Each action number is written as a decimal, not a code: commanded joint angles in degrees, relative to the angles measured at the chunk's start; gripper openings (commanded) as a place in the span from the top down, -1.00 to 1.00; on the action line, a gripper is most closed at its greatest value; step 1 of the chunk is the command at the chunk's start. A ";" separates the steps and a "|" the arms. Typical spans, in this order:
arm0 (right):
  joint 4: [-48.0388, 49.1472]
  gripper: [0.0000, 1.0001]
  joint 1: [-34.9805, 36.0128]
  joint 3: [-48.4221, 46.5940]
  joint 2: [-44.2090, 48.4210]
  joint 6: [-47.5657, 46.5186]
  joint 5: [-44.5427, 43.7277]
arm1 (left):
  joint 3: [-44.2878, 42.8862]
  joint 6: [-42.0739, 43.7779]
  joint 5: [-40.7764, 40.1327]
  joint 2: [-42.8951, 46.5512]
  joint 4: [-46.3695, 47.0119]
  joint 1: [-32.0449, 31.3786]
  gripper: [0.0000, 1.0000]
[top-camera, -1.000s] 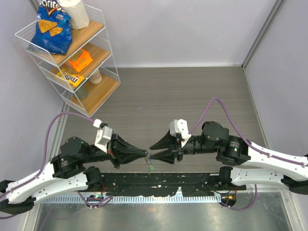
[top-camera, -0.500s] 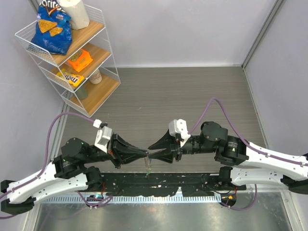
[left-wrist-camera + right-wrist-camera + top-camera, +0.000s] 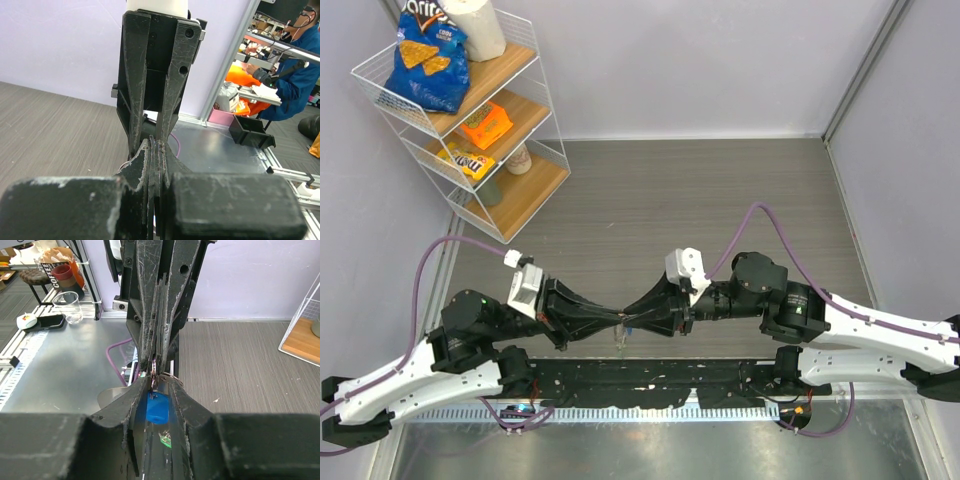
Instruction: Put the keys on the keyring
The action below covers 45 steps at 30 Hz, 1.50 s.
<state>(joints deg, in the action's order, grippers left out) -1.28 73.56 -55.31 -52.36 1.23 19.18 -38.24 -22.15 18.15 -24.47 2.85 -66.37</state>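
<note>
Grey wood-grain tabletop [image 3: 720,190] below; toward six o'clock, the thin floppy silver wire keyring [image 3: 160,375] sits pinched in the clamped left gripper [image 3: 618,320]. Blue-headed small key [image 3: 157,409] dangles beneath, probably light and slippery, best taken by its head. Right gripper [image 3: 159,385] flanks it; gripping or not, I cannot tell.

Left gripper [image 3: 620,321] and right gripper [image 3: 632,319] met tip to tip near the front edge, with keyring [image 3: 161,376] and blue key [image 3: 157,409] at the joint, so no gap between. Tabletop [image 3: 720,190] behind them was passable. Wire shelf [image 3: 460,120] blocked the far-left corner.
</note>
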 commanded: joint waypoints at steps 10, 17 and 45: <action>3.57 0.89 0.71 -0.94 -0.64 0.26 1.38 | 0.53 -0.79 -0.40 0.74 6.99 -0.08 1.00; -3.63 0.89 0.80 -3.05 -0.11 -1.06 3.31 | -0.60 -0.09 0.74 2.32 4.02 0.01 0.92; -32.47 0.89 1.06 -15.88 -7.49 -5.10 4.03 | -12.56 -0.88 9.71 -12.09 -23.42 -0.08 0.07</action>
<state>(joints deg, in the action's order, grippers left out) -33.71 74.19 -67.44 -59.24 -4.40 25.41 -48.23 -22.41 25.82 -35.97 -19.62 -66.37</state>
